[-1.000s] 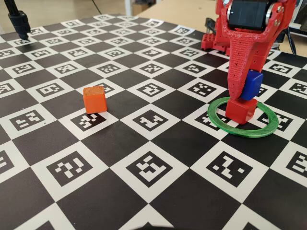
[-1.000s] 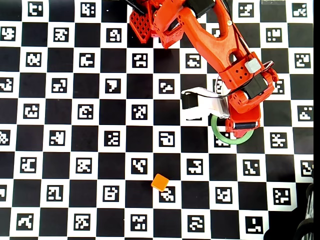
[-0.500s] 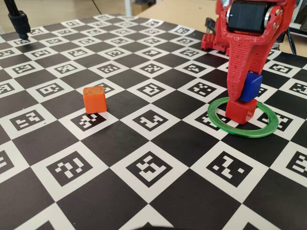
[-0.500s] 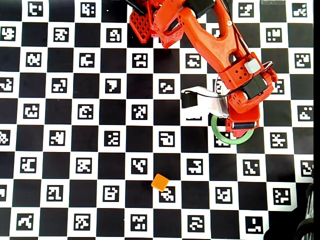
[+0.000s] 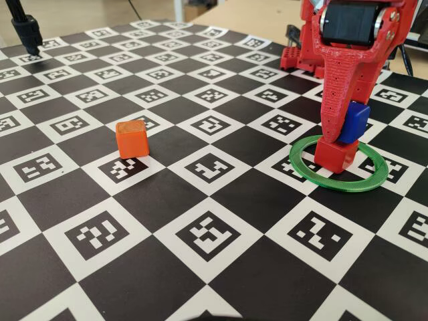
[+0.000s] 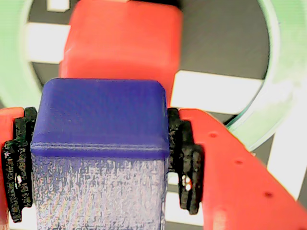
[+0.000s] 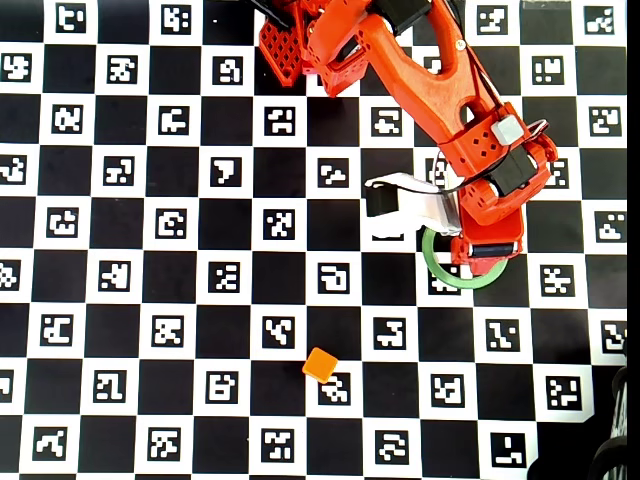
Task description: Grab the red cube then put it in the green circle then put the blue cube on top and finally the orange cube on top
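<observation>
Jaws of the gripper (image 6: 100, 163) are pressed against both sides of the blue cube (image 6: 103, 143), which is held between them in the wrist view. Just under it, the red cube (image 5: 336, 154) is seen inside the green circle (image 5: 339, 175) at the right of the fixed view. Whether the two cubes touch cannot be told. Far off to the left, the orange cube (image 5: 132, 139) is seen alone on the checkered tabletop (image 5: 200, 200), well apart from the ring.
</observation>
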### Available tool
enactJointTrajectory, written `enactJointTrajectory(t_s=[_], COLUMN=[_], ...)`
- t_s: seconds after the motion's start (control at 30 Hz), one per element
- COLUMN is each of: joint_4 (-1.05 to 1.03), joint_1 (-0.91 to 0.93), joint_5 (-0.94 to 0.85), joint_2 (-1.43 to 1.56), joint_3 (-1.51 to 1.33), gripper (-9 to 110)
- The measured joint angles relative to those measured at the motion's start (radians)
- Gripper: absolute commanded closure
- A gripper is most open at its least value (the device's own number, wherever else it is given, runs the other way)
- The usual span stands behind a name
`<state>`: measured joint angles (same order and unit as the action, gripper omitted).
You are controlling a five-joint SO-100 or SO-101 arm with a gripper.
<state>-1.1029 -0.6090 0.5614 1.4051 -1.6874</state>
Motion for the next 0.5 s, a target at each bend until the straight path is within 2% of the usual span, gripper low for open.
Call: enactJointTrajectory(t_s=[0.5], joint_4=[0.002], joint_1=[0.000], joint_5=[0.017], joint_2=[0.002], joint_3=[-0.017], gripper=[96])
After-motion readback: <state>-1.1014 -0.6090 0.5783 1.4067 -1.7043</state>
